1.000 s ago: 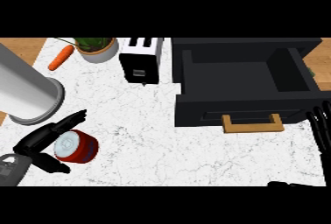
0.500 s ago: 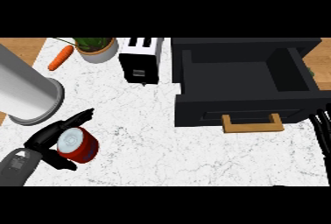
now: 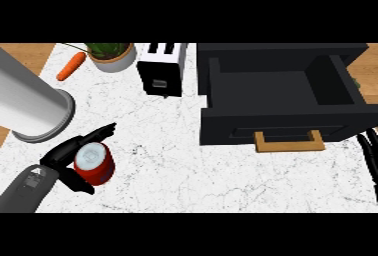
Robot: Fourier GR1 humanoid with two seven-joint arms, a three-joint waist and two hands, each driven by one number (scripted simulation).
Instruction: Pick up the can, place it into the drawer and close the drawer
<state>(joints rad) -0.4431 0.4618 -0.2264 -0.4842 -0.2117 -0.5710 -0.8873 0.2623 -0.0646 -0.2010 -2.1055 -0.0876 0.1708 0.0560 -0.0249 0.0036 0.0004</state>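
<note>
A red can with a silver top stands upright on the white marble counter at the lower left. My left hand brackets it: nearly straight fingers lie along its far left side and the thumb sits at its near side, touching or almost touching. The black drawer stands pulled open at the upper right, its inside bare, with a wooden handle on its front. My right hand shows only as dark straight fingers at the right edge.
A large grey cylinder stands just behind the left hand. A black and white toaster, a potted plant and a carrot line the counter's back. Bare marble lies between the can and the drawer.
My left hand has slid in around the can, which now sits between fingers and thumb. The can has shifted a little and the right hand has drawn back toward the right edge; the drawer has not visibly moved.
</note>
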